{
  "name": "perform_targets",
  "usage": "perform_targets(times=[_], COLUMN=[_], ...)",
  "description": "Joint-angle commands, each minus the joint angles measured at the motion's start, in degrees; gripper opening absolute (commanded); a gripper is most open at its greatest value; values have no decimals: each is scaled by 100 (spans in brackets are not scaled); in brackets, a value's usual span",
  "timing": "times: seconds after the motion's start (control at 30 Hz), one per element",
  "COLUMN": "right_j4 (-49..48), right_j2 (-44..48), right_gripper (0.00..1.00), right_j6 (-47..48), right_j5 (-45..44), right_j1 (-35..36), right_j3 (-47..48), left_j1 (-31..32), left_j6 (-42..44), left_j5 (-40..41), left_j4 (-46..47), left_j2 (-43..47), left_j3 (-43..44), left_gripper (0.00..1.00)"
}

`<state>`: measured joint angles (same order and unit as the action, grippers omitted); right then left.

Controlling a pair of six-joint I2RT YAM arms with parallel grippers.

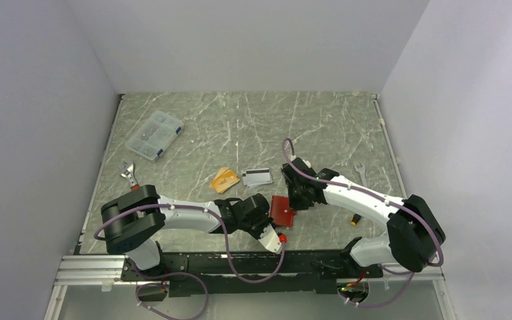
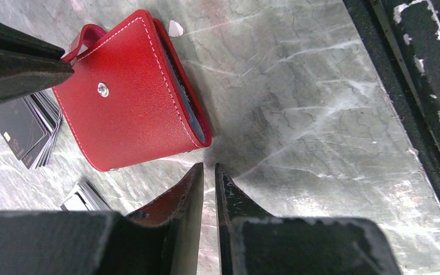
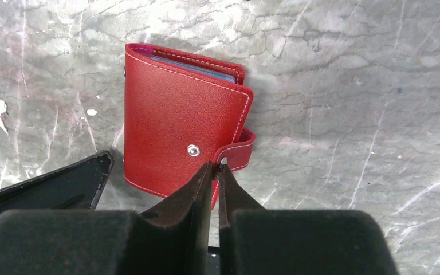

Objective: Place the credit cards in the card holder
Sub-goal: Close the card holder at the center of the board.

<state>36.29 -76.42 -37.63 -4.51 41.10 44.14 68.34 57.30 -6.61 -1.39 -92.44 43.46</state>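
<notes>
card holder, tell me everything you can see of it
The card holder is a small red leather-look wallet with pale stitching and a silver snap stud. It lies folded shut and flat on the marble-patterned table, its snap tab loose, not fastened. Plastic sleeve edges show inside. The right end effector, nearly shut, sits at the tab.

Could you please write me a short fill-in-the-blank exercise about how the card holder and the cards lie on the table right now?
1. The card holder lies folded ____ on the table, its snap unfastened.
2. The color of its leather is ____.
3. The right gripper has its fingertips at the holder's snap ____.
4. The gold-orange cards lie ____ the holder, on the marble.

Missing words: shut; red; tab; outside
</notes>
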Motion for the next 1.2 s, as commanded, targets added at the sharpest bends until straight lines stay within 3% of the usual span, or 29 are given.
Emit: perform_targets(times=[0.0, 0.13, 0.27, 0.37, 0.97, 1.17], right_j4=[243, 339, 473, 488, 677, 615], right_j2=[9, 48, -13, -137, -422, -381], right_gripper=[7, 4, 29, 34, 23, 10], right_j6=[-31, -52, -96, -139, -227, -276], right_j5=[-317, -438, -555, -605, -875, -915], right_j1=[62, 91, 207, 323, 426, 432], right_j3=[275, 333, 470, 565, 661, 674], left_j1=[31, 35, 33, 33, 31, 31], left_j6=[-53, -52, -48, -35, -49, -56], left_j5=[-90, -92, -74, -51, -60, -59], left_j4=[-44, -70, -34, 26, 50, 64], left_j2=[174, 168, 176, 175, 191, 208], left_j3=[-26, -5, -9, -5, -17, -56], left_gripper=[18, 18, 18, 18, 18, 18])
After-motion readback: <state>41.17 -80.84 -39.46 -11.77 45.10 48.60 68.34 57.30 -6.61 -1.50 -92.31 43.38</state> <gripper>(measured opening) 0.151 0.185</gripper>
